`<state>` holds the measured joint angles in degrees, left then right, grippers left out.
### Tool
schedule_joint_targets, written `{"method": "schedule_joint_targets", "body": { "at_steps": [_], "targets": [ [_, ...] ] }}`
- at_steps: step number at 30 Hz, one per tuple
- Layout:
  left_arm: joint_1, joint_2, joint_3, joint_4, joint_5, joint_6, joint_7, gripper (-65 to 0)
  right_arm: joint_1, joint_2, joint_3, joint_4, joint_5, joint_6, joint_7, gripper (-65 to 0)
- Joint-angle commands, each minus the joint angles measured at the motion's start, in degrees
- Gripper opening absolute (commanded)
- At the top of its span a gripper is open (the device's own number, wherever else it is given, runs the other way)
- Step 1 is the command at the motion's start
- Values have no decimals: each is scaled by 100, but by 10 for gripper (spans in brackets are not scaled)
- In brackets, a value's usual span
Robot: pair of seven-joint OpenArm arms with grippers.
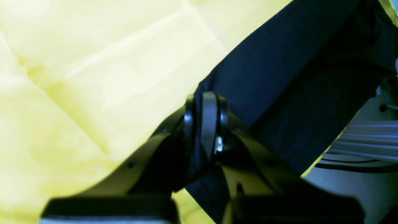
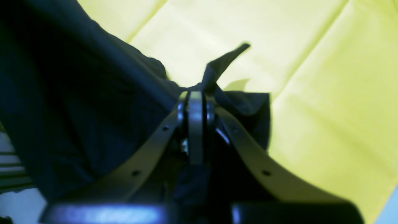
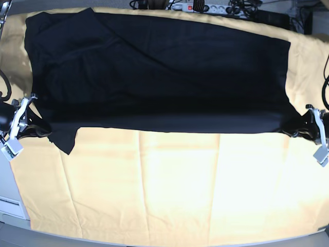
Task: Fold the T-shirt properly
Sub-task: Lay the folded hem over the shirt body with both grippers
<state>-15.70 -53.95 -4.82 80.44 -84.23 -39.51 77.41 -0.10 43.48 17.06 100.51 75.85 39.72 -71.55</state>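
Black soft T-shirt (image 3: pixel 159 77) spread wide over creased yellow cloth (image 3: pixel 169 190) on tabletop; my left gripper (image 3: pixel 303 127) and right gripper (image 3: pixel 37 128) each clenched on its near hem corners.

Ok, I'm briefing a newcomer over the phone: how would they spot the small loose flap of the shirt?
Start from the yellow table cloth covering the table, then find the big black T-shirt spread across its far half. Follow the shirt's near edge to the corner by the right gripper. There the flap pokes onto the yellow, the only part breaking that straight edge.
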Motion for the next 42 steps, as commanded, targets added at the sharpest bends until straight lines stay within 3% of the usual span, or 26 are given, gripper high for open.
{"method": "schedule_joint_targets", "body": {
  "at_steps": [1, 6, 16, 24, 28, 33, 38, 42],
  "targets": [
    [-109, -160, -55, 90, -77, -49, -61, -650, -17, 131, 114, 68, 190, 28, -39, -650],
    [-90, -164, -55, 293, -77, -49, 9, -650, -302, 136, 142, 72, 579, 28, -575, -650],
    [879, -223, -55, 1316, -77, -49, 219, -650, -890, 208, 293, 70, 509, 28, -614, -650],
    [1443, -240, -55, 1331, -77, -49, 221, -650, -1364, 195, 293, 70, -140, 28, -424, -650],
    [1532, -256, -55, 1331, -77, -49, 259, -650, -1355, 210, 293, 70, -136, 28, -424, -650],
    [1510, -385, -55, 1331, -77, -49, 259, -650, -1357, 238, 297, 70, -59, 28, -789, -650],
    [1510, -385, -55, 1331, -77, 105, 259, -650, -1357, 243, 297, 70, 61, 28, -845, -650],
    [1513, -385, -55, 1331, -77, 433, 259, -650, -1373, 245, 297, 70, 59, 28, -845, -650]
  ]
}}
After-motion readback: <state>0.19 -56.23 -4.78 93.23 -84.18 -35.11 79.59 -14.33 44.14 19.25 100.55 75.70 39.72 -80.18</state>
